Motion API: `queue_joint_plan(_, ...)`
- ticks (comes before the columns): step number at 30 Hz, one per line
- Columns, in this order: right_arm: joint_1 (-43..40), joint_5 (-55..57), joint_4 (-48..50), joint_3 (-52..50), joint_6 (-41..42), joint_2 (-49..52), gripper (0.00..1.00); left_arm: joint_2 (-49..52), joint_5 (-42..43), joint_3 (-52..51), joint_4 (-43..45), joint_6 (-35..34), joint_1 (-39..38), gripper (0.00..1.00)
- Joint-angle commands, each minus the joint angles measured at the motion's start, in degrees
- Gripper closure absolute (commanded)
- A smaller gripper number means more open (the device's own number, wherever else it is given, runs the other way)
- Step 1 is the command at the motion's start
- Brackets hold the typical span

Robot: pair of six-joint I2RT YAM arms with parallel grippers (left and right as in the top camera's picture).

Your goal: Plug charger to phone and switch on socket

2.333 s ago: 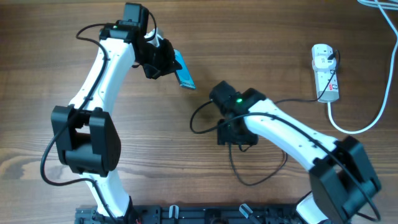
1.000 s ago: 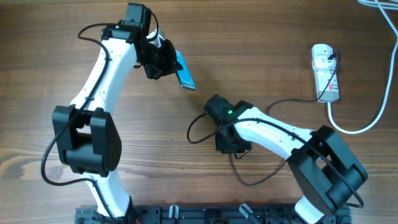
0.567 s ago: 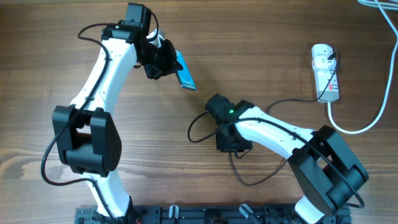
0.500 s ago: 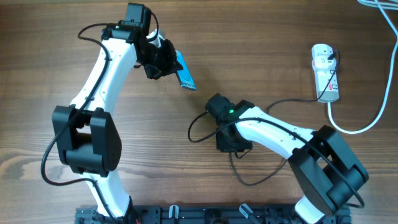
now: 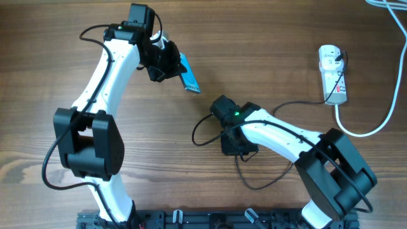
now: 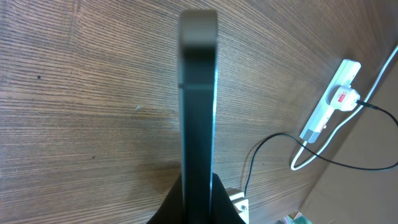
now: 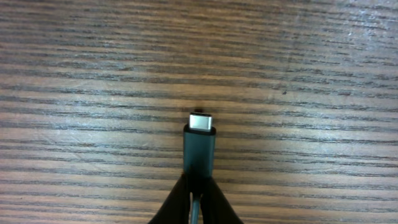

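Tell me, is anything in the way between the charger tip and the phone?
Nothing visible. The right hand pinches the charger, the left hand holds the phone, and between them is only bare table plus a loop of the right arm's own cable.

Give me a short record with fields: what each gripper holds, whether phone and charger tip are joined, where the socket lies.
Left gripper: shut on flat cyan-screen smartphone, held tilted
Right gripper: shut on thin black charger cable, just behind its metal tip
Phone and charger tip: apart, not joined
White elongated power socket: on wooden table, at robot's right
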Motion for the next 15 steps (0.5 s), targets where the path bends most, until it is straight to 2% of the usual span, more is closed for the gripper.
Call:
queue_joint_plan(1,-0.26,1.33,2.19,-2.29,-1.07,2.71,0.95,-1.64,1.64,0.07,0.00,1.27,0.15,0.96)
queue_joint_plan(7,-0.28,1.11,2.10,-2.10,-1.16,2.71,0.96,-1.64,4.11,0.07,0.87,1.36,0.15,0.96)
queue_joint_plan(11,-0.26,-0.28,0.22,0.15,-1.97,2.21,0.96,-1.64,15.15,0.07,3.48,8.90,0.15,0.96)
queue_joint_plan(15,-0.26,-3.89,-1.99,3.08,-4.33,-0.76,0.96,-1.64,20.55,0.07,5.68,10.54,0.04,0.96)
